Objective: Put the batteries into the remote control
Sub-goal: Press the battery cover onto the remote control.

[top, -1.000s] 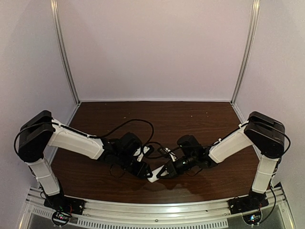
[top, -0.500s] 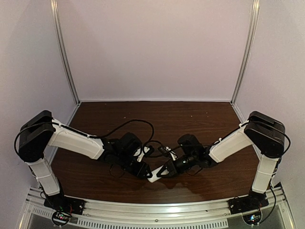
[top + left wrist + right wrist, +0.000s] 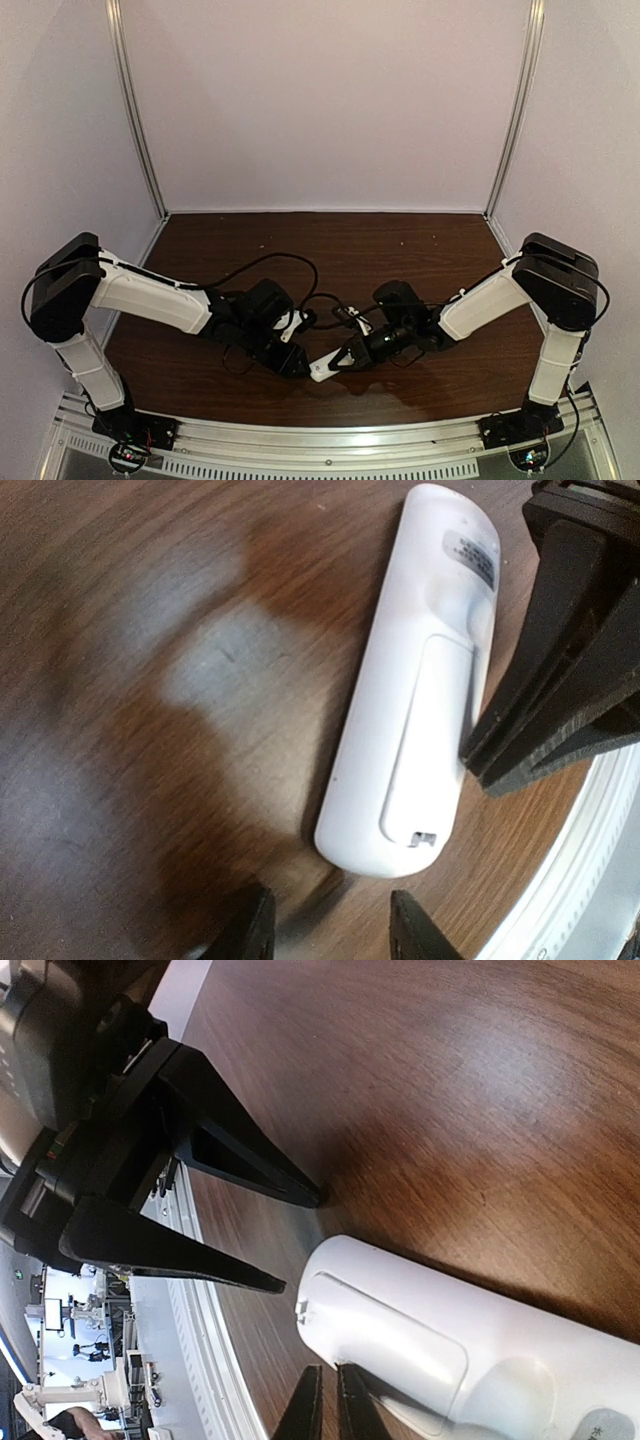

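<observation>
My left jaws stand open low over the dark brown wood-grain surface [image 3: 150, 600]. Their black tapered fingertips [image 3: 252, 925] are spread apart with nothing between them, just short of the nearest end of the small white oblong plastic remote control [image 3: 420, 730]. The remote control lies flat on the surface between my two arms, back upward and face hidden. Seen from above, its long axis runs on a diagonal. The rounded end with the little latch notch points near-left, toward my left jaws and the ribbed aluminium rail [image 3: 330, 440]. The end with the dark printed label [image 3: 470, 558] points far-right. Its shell is smooth, slightly glossy and softly rounded at the edges. The plain white rectangular battery cover [image 3: 430, 760] sits closed in the back, outlined by a thin seam. My right jaws are closed and empty, their matte black fingertips [image 3: 305, 1410] drawn together. Their wedge-shaped tips touch the long edge of the remote control that faces my right arm, beside the cover.
</observation>
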You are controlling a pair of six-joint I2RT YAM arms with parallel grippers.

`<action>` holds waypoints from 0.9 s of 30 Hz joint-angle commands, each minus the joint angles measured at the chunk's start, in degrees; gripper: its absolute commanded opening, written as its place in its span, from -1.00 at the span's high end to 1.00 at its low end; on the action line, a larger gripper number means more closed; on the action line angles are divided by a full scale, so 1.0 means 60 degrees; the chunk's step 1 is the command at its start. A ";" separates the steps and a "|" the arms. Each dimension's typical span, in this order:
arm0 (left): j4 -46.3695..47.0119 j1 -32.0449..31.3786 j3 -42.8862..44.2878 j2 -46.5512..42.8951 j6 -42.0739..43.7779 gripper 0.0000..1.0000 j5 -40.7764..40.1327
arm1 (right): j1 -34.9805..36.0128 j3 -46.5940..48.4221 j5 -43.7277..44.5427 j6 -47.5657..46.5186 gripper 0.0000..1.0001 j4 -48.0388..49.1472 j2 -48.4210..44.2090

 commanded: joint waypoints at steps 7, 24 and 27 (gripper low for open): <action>0.0455 0.0019 0.0129 -0.0816 0.0167 0.00 -0.0403 | -0.0154 -0.0250 0.1019 0.0082 0.81 -0.0587 0.0388; 0.0750 0.0014 0.0692 0.0513 0.0343 -0.04 -0.0401 | -0.0155 -0.0328 0.1195 0.0275 0.79 -0.0516 0.0703; 0.0665 0.0010 0.0579 0.0550 0.0331 -0.01 -0.0418 | -0.0155 -0.0348 0.1325 0.0274 0.79 -0.0604 0.0761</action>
